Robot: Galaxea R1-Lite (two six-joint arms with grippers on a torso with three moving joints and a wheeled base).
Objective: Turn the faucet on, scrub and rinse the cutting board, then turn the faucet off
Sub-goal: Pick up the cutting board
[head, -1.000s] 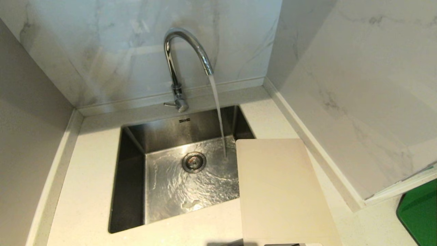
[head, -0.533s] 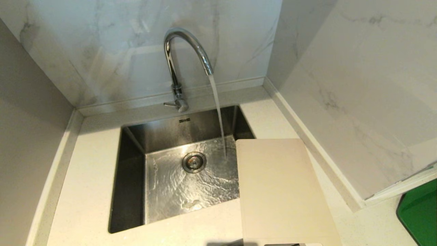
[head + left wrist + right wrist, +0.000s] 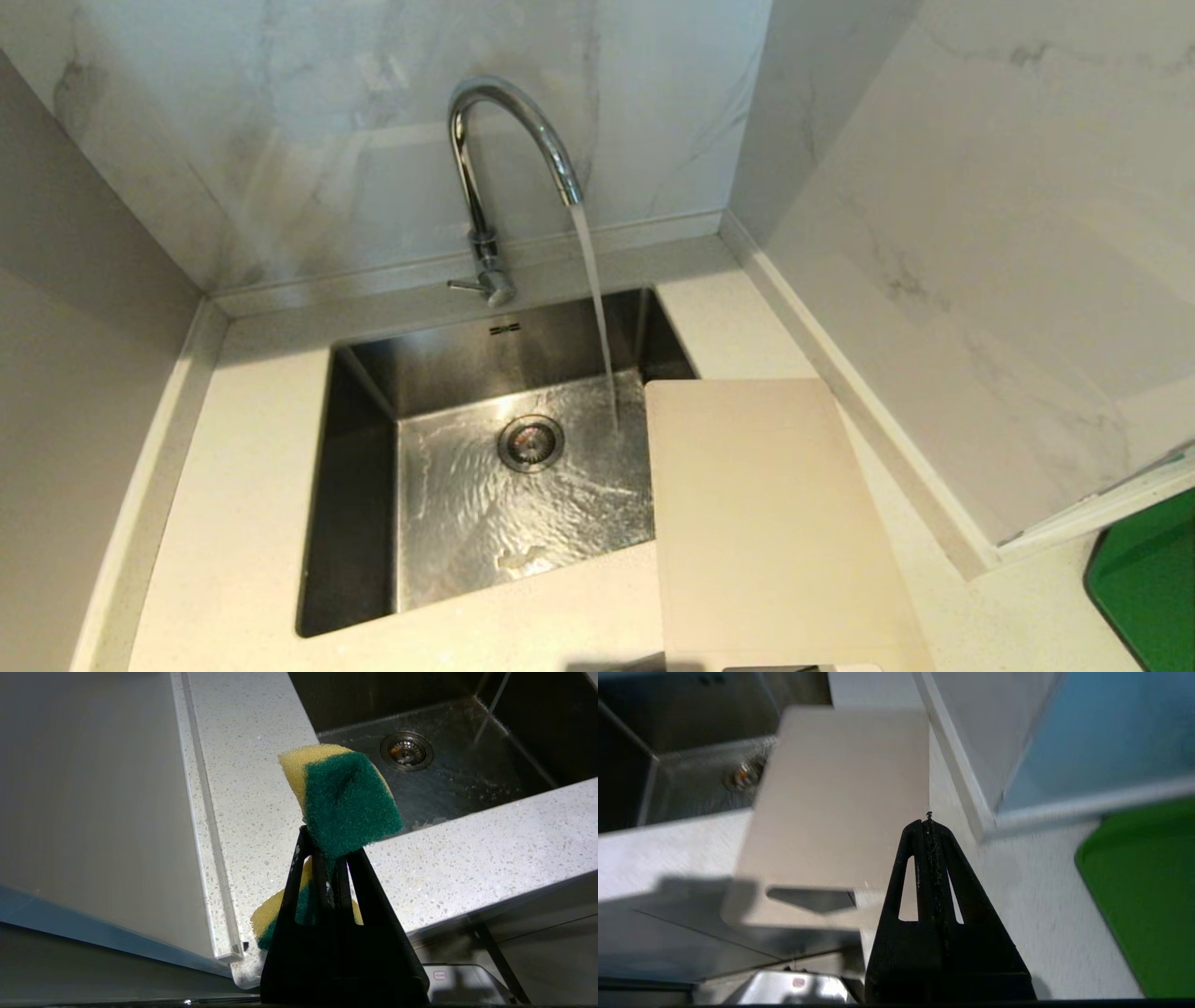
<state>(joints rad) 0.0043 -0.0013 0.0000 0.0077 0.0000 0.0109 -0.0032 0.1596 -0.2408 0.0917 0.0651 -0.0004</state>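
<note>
The cream-white cutting board (image 3: 770, 523) lies flat on the counter (image 3: 243, 485) right of the sink (image 3: 359, 485), its far left corner jutting over the basin. The chrome faucet (image 3: 481, 187) at the far rim pours a stream into the basin just beside the board's far edge, left of a green board (image 3: 1144, 588). The left gripper (image 3: 327, 858) pinches a yellow-green sponge (image 3: 345, 798) over the counter's near edge, while the right gripper (image 3: 929, 821), clenched and empty, hangs near the board's near right corner.

The chrome gooseneck faucet (image 3: 509, 159) runs water into the sink (image 3: 359, 485). The cream cutting board (image 3: 775, 523) lies flat, overhanging the sink's right edge.
</note>
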